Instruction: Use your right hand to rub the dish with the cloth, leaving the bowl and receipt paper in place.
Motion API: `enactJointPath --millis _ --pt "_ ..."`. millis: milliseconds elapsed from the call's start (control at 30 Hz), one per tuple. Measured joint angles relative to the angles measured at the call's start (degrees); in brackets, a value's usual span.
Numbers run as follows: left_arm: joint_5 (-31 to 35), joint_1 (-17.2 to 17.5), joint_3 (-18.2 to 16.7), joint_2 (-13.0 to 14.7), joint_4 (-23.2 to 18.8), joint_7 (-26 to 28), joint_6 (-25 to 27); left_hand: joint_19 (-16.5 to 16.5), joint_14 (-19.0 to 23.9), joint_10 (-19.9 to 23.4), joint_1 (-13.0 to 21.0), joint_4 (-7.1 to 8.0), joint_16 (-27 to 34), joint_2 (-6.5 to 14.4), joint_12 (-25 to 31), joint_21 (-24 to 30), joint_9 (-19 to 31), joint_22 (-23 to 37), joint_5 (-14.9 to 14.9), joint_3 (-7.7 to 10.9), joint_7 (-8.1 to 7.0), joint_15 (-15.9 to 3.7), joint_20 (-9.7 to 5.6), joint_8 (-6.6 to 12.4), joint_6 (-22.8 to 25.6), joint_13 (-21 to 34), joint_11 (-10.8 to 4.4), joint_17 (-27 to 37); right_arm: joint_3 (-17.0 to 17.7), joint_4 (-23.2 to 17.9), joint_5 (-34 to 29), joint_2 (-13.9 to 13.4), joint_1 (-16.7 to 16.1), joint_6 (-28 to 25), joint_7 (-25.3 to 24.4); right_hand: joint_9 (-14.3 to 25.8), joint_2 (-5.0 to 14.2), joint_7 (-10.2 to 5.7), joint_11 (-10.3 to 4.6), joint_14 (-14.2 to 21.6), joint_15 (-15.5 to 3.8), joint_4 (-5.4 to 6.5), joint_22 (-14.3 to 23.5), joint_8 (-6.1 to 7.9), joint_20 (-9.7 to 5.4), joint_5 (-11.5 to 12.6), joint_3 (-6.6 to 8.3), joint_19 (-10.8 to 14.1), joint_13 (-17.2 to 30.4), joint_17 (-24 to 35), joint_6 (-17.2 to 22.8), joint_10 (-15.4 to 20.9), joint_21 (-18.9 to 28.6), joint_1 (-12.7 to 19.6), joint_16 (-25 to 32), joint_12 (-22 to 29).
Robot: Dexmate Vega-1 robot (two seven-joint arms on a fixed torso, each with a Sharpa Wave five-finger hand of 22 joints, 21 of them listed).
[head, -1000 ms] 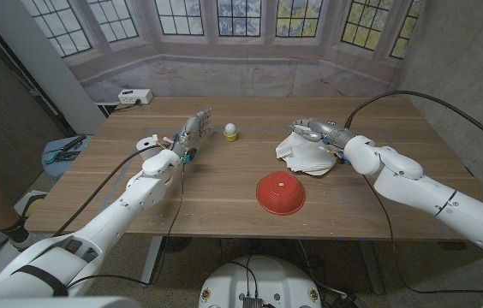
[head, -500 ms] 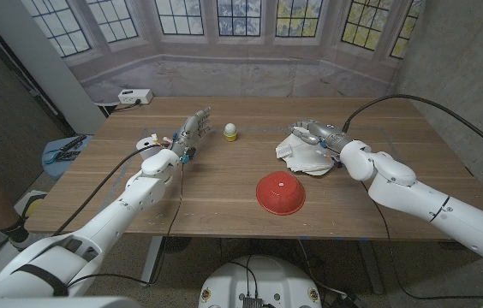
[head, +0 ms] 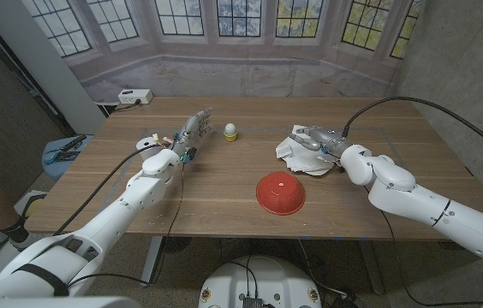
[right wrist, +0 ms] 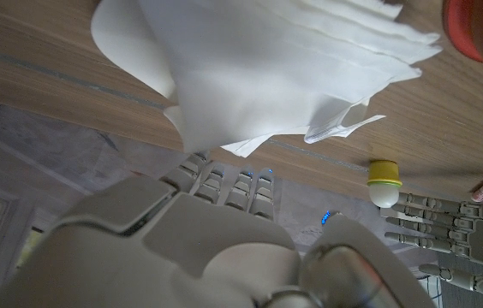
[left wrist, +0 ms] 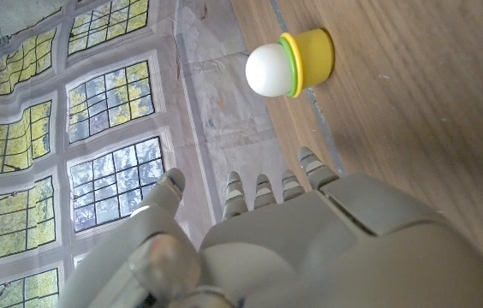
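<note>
A crumpled white cloth [head: 297, 152] lies at the table's right middle, and a smooth white rim, seemingly the dish [head: 317, 170], peeks out under its near side. My right hand [head: 317, 138] lies over the cloth's far right part with fingers stretched out. In the right wrist view the fingertips [right wrist: 224, 184] reach the cloth [right wrist: 259, 68]; no grip on it shows. A red bowl [head: 280, 192] sits upside down in front of the cloth. My left hand [head: 186, 137] stands on its edge with fingers straight and holds nothing.
A small yellow cup with a white ball [head: 231, 131] stands beyond the left hand's fingertips, also in the left wrist view [left wrist: 290, 62]. Small white and red items [head: 149, 143] lie left of the left hand. A white box [head: 134, 96] sits at the far left corner.
My right forearm has swung in toward the table's middle and the hand has slid slightly nearer over the cloth. The left arm, bowl and cup have not moved.
</note>
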Motion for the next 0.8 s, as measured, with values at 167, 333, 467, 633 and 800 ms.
enactJointPath --millis 167,333,467,633,800 --pt "0.00 0.07 0.12 -0.02 -0.42 0.07 0.15 -0.21 0.00 0.00 0.00 0.00 0.00 0.00 0.00 0.00 0.00 0.00 0.00 0.00 -0.13 0.00 0.22 0.00 -0.13 0.00 0.00 0.00 -0.70 -0.17 -1.20 0.02 -0.10 -1.87 1.28 0.00 -0.30 0.07 0.00 -0.24 -0.24 0.00 0.00 0.00 0.00 0.00 0.00 0.00 0.00 0.00 -0.07 0.00 0.00 -0.31 0.00 0.00" --pt "0.03 0.24 0.18 -0.03 -0.63 0.17 0.35 -0.21 -0.20 0.00 0.15 0.00 0.00 0.15 0.00 0.00 0.00 0.00 0.00 0.00 -0.21 -0.21 0.22 0.00 -0.21 0.00 0.00 0.00 -1.33 0.03 -1.76 0.20 -0.20 -2.75 1.84 -0.28 -0.30 0.15 -0.21 -0.24 -0.24 0.00 0.00 0.00 0.00 0.00 0.00 0.00 0.01 0.00 -0.75 -0.20 0.00 -0.31 0.00 0.00" --pt "0.07 0.30 0.25 -0.04 -0.80 0.25 0.43 -0.21 -0.19 0.00 0.22 0.00 0.00 0.22 0.00 0.00 0.00 0.00 0.00 0.00 -0.21 -0.21 0.21 0.00 -0.21 0.00 0.00 0.00 -1.61 0.59 -1.94 0.34 -0.32 -3.29 1.91 -0.28 -0.12 0.35 -0.16 -0.24 -0.24 0.00 0.00 0.00 0.00 0.35 0.00 0.00 0.01 -0.27 -0.97 -0.25 0.00 -0.49 0.00 0.00" --pt "0.10 0.32 0.29 -0.05 -0.91 0.37 0.50 -0.21 -0.19 0.01 0.22 0.00 0.00 0.22 0.00 0.00 0.00 0.01 0.00 0.00 -0.21 -0.21 0.21 0.00 -0.20 0.00 0.00 0.00 -1.81 1.12 -1.98 0.53 -0.39 -3.54 1.83 -0.28 -0.12 0.39 0.10 -0.23 -0.24 -0.17 -0.01 0.00 0.00 0.35 0.18 0.00 0.01 -0.27 -1.40 -0.51 0.24 -0.49 0.00 0.00" --pt "0.16 0.37 0.31 -0.07 -1.02 0.50 0.57 -0.21 -0.19 0.01 0.22 -0.24 0.00 0.22 0.00 0.00 0.00 0.01 0.00 -0.24 -0.21 -0.21 0.21 0.00 -0.20 0.00 0.00 0.00 -2.00 2.16 -1.77 0.82 -0.43 -3.56 1.37 -0.28 -0.12 0.56 0.10 -0.23 -0.24 -0.17 -0.01 0.00 0.00 0.56 0.18 0.00 0.01 -0.26 -1.58 -0.51 0.24 -0.49 0.00 0.00"
